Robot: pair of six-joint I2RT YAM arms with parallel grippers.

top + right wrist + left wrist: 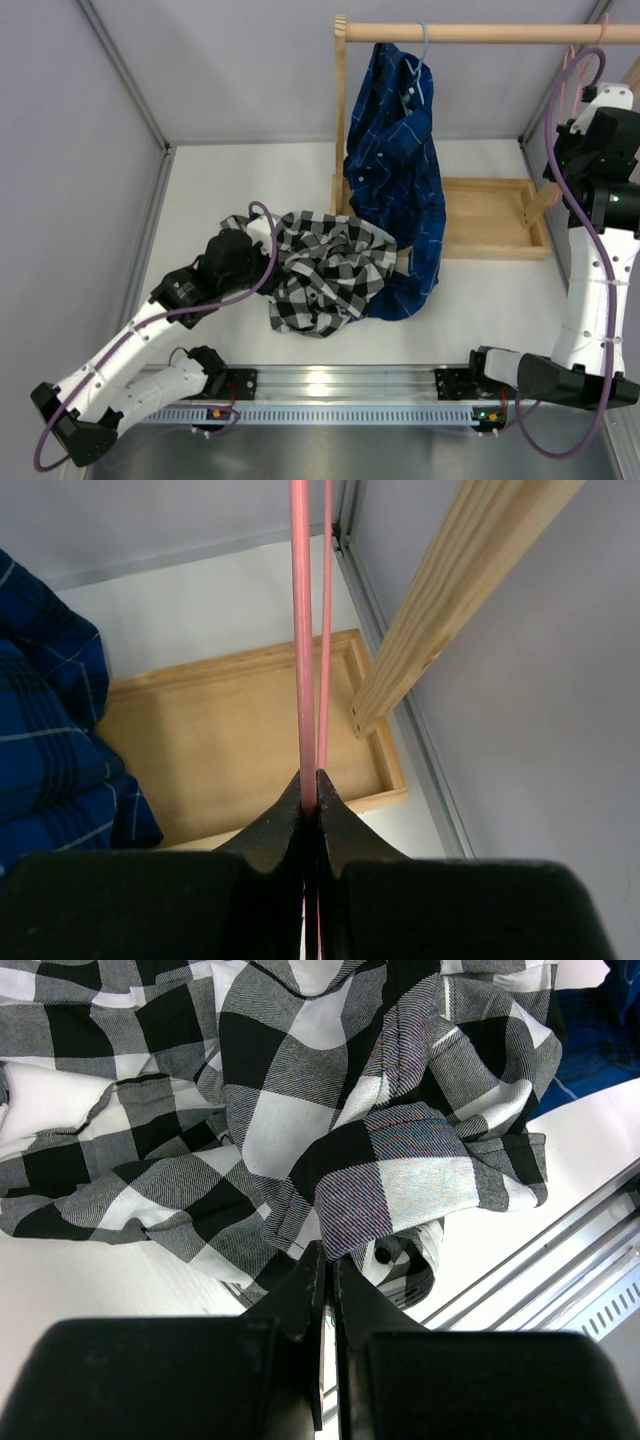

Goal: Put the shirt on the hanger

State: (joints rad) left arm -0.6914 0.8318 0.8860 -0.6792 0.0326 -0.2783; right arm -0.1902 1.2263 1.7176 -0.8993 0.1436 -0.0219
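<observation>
The black-and-white checked shirt (325,268) lies crumpled on the white table just left of the rack's foot. My left gripper (250,245) is at its left edge. In the left wrist view that gripper (330,1257) is shut, with a fold of the shirt (300,1110) pinched at its tips. The thin pink hanger (601,30) hooks over the right end of the wooden rod. My right gripper (600,98) is raised just under it, and in the right wrist view it (311,780) is shut on one pink hanger wire (301,630); the second wire runs just beside it.
A dark blue plaid shirt (398,180) hangs from a light blue hanger (424,55) on the wooden rod (480,33), its hem touching the checked shirt. The rack's wooden base tray (490,215) sits below. A rack leg (450,590) slants beside my right gripper, near the right wall.
</observation>
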